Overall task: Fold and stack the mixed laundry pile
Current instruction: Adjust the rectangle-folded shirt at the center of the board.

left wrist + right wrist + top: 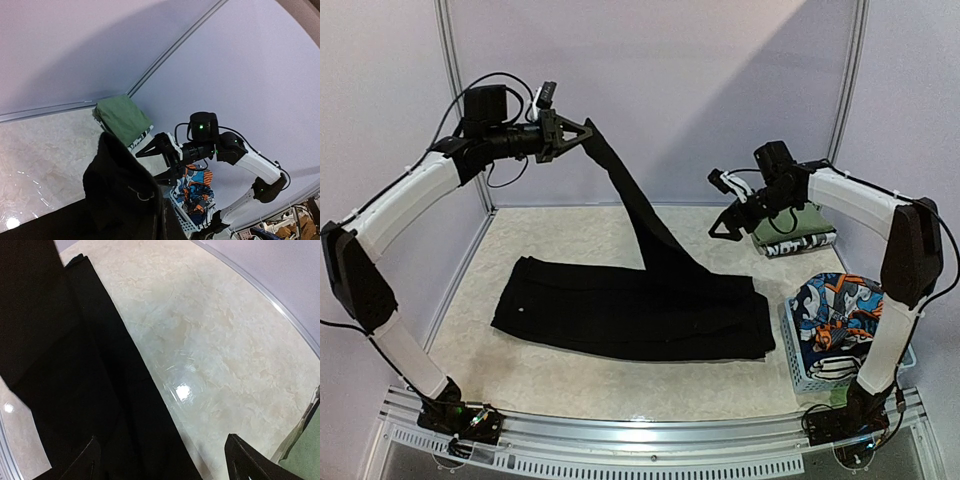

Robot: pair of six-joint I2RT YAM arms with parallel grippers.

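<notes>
- Large garment (630, 310): plain black, unpatterned. One tiny pale speck near its left end, perhaps a button, is too small to tell.
- Cartoon-print garment (837, 310): orange, blue and white figures with dark outlines.
- Printed piece (800, 244): black and white, with bold graphic or lettering.
- Folded cloth (795, 222): plain olive green.
- Basket (802, 368): pale blue, with open lattice walls.
- Table top (570, 235): cream with faint marbled veining and glossy white highlights.
- Arms (415, 195): white shells, black joints, black cables.
- Walls (700, 80): plain pale lilac-grey, with silver-grey frame rails.
</notes>
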